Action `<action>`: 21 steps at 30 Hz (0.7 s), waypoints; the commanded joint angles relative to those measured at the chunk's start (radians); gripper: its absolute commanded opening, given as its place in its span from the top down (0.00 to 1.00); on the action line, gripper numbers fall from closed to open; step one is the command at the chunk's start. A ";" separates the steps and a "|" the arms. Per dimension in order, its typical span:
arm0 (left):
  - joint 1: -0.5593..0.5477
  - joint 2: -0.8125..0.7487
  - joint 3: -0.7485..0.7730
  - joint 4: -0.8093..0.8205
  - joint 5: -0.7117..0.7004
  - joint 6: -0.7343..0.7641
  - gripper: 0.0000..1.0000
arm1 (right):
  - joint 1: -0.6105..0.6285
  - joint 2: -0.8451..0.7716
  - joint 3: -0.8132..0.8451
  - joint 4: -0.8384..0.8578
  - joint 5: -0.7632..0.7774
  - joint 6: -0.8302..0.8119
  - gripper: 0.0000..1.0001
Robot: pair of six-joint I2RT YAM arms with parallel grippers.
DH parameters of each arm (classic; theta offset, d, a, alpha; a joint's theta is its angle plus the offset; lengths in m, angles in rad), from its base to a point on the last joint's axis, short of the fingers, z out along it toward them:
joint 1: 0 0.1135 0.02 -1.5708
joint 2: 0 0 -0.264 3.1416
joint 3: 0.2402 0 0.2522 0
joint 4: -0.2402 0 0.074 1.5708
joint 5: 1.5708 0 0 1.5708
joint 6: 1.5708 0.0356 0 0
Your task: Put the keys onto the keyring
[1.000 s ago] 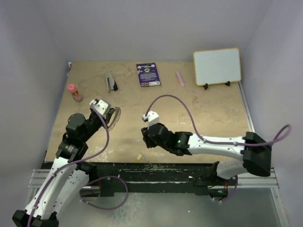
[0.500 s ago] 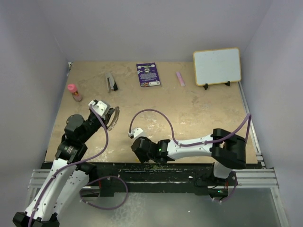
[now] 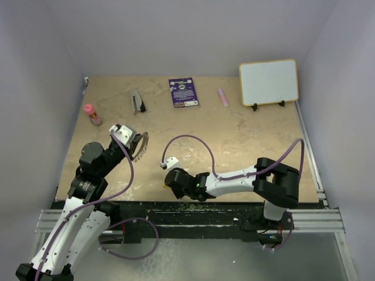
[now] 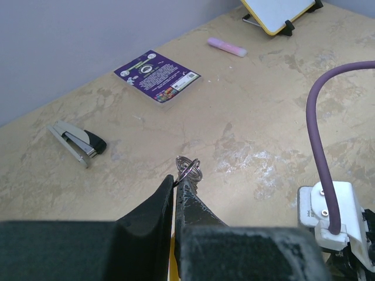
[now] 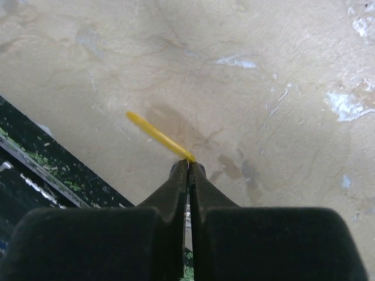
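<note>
Looking down: left gripper (image 3: 133, 142) left of centre, pinching the keyring (image 3: 142, 144); right gripper (image 3: 171, 180) low centre. Left wrist: jaws together on the keyring (image 4: 188, 168), mid-frame. Right wrist: jaws clamped on a key (image 5: 157, 135), yellow head jutting upper-left.

On the right wrist camera I get only the blurred yellow head of the key (image 5: 158, 136); its metal end is buried between the pinched tips of the right claw (image 5: 188, 167). On the left wrist camera, the left claw (image 4: 176, 182) covers the lower part of the keyring (image 4: 188, 168), the whiteboard (image 4: 281, 10) runs off the top edge, and the print on the card (image 4: 157, 76) is too small to read.
</note>
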 commanded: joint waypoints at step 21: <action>0.010 0.025 0.010 0.154 0.401 -0.131 0.97 | 0.017 -0.587 -0.028 0.039 -0.114 -0.252 1.00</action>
